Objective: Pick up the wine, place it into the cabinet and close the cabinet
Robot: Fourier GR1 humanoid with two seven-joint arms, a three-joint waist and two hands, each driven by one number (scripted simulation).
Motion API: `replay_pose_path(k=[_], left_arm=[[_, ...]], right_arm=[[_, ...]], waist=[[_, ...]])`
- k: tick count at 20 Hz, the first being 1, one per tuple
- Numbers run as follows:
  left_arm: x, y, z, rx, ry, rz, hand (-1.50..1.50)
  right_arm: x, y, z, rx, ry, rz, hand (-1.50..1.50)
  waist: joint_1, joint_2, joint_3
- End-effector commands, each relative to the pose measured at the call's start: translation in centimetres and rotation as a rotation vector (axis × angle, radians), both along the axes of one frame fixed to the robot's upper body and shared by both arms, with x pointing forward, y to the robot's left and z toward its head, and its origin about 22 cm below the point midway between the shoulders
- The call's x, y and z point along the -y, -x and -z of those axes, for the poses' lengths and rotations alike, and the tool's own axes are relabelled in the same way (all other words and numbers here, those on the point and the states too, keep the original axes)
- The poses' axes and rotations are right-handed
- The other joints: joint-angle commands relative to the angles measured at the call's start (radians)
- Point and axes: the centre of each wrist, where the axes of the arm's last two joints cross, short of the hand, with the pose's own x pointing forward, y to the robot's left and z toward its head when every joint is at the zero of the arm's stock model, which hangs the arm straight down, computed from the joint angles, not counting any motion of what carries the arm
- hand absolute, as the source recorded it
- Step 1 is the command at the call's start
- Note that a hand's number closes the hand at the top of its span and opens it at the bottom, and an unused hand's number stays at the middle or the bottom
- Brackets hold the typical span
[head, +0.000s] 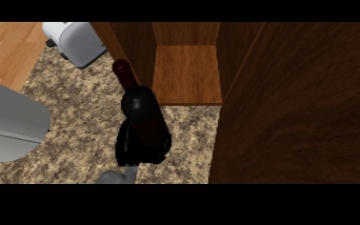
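Grey appliances (74, 40) left of the cabinet (188, 74), cut off by the frame. Wine (141, 109) held upright above the tabletop (77, 105), neck near the open shelf for entry. My hand (144, 148): fingers wrapped round its base; which hand, unclear. Door (288, 105) open, right

wine bottle (141, 109) before open cabinet (188, 74), toaster (79, 40) left

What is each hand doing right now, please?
One hand, unclear which: shut on the wine bottle, in front of the open cabinet.
Other hand: not in view.
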Motion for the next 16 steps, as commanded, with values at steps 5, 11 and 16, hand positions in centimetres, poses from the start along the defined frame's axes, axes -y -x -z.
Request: replay_pose_path(k=[5, 11, 16], left_arm=[[1.7, -1.8, 2.2, -0.051, -0.02, -0.042, 1.5], [2.0, -1.8, 3.2, -0.032, -0.016, -0.042, 1.5], [3.1, -6.1, 2.0, 0.014, -0.015, -0.072, 1.5]], right_arm=[[0.0, 0.7, 0.0, -0.006, -0.015, -0.029, -1.5], [-1.2, 0.9, 0.6, -0.015, -0.008, -0.03, -1.5], [0.4, 0.1, 2.1, 0.011, -0.027, -0.04, -1.5]], waist=[[-0.004, 0.001, 0.0], [-0.002, 0.001, 0.0], [-0.02, 0.005, -0.001]])
